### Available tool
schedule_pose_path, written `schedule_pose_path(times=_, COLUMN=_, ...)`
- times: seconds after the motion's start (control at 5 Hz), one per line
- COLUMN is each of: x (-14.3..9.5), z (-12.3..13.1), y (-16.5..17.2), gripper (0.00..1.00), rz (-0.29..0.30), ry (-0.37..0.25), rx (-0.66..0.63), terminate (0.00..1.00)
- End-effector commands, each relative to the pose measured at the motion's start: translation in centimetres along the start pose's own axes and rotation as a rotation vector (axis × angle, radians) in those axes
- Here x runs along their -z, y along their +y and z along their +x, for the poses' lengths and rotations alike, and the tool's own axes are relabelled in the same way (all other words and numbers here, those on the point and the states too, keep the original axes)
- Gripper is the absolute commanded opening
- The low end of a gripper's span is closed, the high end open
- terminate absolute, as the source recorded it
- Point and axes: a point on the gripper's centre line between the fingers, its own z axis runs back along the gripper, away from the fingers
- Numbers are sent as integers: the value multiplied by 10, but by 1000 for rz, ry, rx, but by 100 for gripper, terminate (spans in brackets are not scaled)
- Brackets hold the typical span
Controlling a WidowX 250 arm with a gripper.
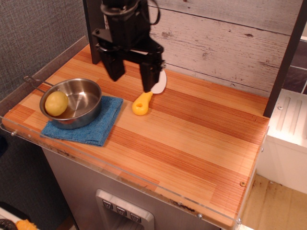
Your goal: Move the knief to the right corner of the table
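Observation:
The knife (145,99) lies flat on the wooden table (201,139) near its back middle, yellow handle toward the front left, white blade toward the back wall. My black gripper (133,75) hangs open well above the table, its two fingers spread. The right finger (149,76) stands over the blade and hides part of it. The left finger (115,67) is well to the left of the knife. Nothing is held between the fingers.
A steel pan (72,102) with a yellow ball-like fruit (56,103) sits on a blue cloth (91,125) at the front left. A clear acrylic rim (120,167) edges the table. A dark post (285,60) stands at the back right corner.

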Motion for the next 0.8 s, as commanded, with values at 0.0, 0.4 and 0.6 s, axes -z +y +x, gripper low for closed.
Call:
schedule_pose_path(times=0.0, x=28, z=25, y=24, gripper=100, rz=62, ry=-29, rx=-48, terminate=0)
schedule_pose_path(times=0.4, x=65, z=36, y=21, gripper=100, rz=80, ry=4, rx=-105, terminate=0)
schedule_pose_path(times=0.6, x=82, z=44, y=19, gripper=100, rz=63, ry=9, rx=-169, terminate=0)
